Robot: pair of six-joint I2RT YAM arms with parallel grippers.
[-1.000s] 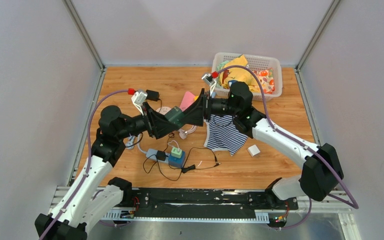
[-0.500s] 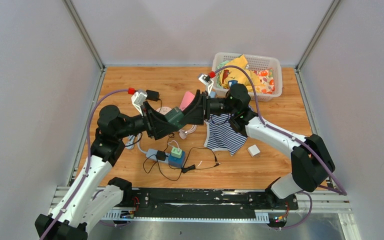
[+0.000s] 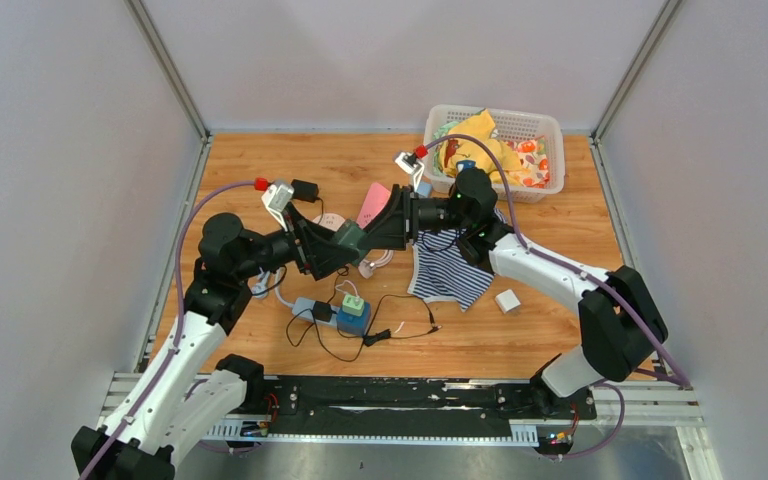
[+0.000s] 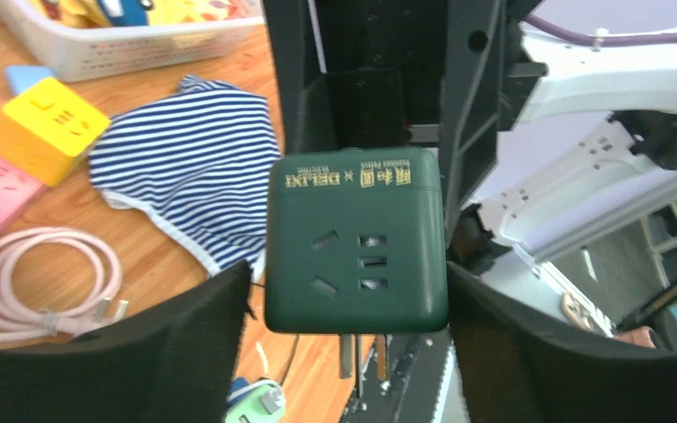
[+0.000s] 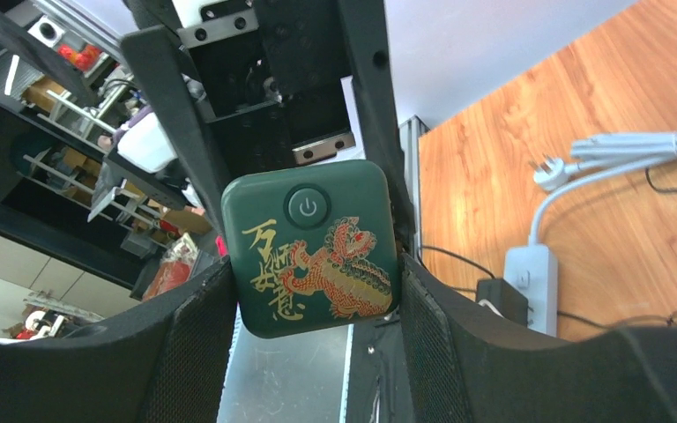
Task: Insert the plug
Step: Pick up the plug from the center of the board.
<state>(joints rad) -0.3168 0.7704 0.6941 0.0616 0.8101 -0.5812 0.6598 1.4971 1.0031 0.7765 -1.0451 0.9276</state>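
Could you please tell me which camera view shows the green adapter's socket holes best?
The left wrist view: the green adapter faces that camera squarely, its socket holes plain. The right wrist view shows only the opposite face, with dragon print and power button. The top view gives just a small green patch.

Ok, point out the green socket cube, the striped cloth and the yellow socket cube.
green socket cube (image 4: 355, 242): left wrist view, its socket face.
striped cloth (image 4: 189, 163): left wrist view, its middle.
yellow socket cube (image 4: 48, 123): left wrist view, its top face.
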